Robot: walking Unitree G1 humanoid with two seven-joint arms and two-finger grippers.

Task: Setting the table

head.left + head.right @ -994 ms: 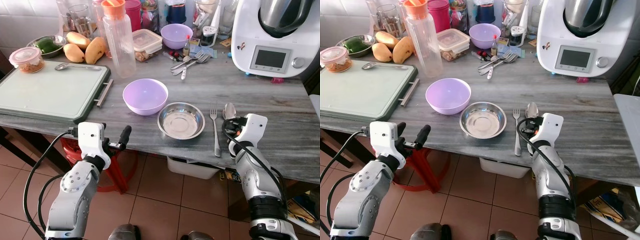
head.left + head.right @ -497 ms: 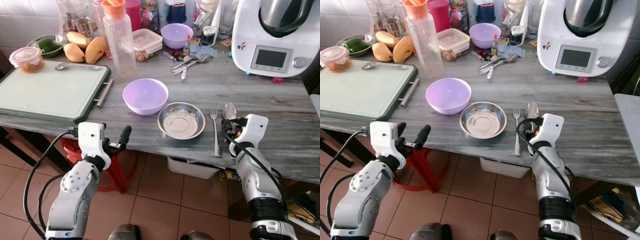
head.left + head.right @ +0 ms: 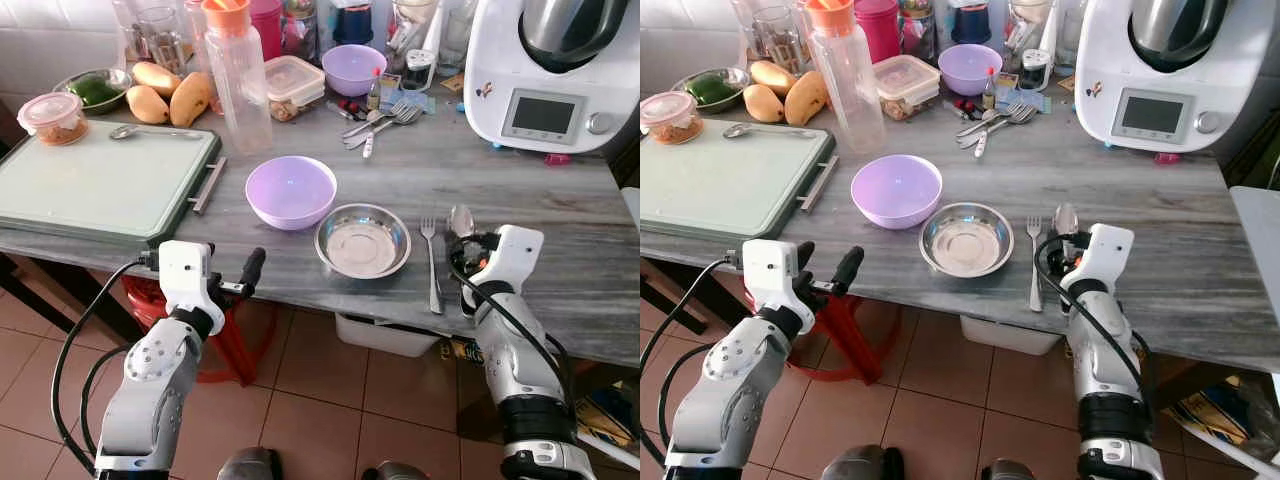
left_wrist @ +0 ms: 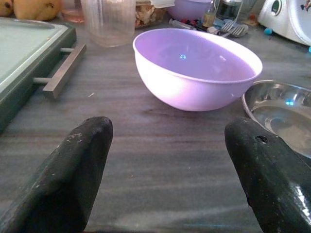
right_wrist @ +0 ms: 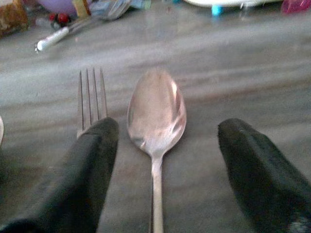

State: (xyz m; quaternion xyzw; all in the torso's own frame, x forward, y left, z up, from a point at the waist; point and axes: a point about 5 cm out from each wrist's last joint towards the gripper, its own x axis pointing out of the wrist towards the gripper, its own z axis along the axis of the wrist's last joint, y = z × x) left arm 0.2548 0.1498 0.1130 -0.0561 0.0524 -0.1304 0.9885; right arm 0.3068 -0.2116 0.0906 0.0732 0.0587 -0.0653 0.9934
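A steel spoon (image 5: 156, 116) lies on the grey table (image 3: 540, 190) just right of a fork (image 3: 431, 262), both to the right of a shallow steel bowl (image 3: 362, 240). My right gripper (image 5: 167, 132) is open, low over the spoon's handle, with one black finger (image 5: 92, 160) on the fork side and the other on the far side of the spoon. A purple bowl (image 4: 194, 68) stands left of the steel bowl. My left gripper (image 4: 170, 133) is open at the table's front edge, facing the purple bowl, with nothing between its fingers.
A green cutting board (image 3: 100, 185) with a metal handle fills the table's left. Behind stand a tall plastic bottle (image 3: 238, 75), mangoes (image 3: 170, 98), containers, a second purple bowl (image 3: 352, 70), loose cutlery (image 3: 380, 122) and a white kitchen machine (image 3: 545, 70). A red stool (image 3: 225, 335) stands under the table.
My right gripper has shifted slightly to the right beside the spoon. Spoon, fork and bowls lie where they were. The left arm has barely moved.
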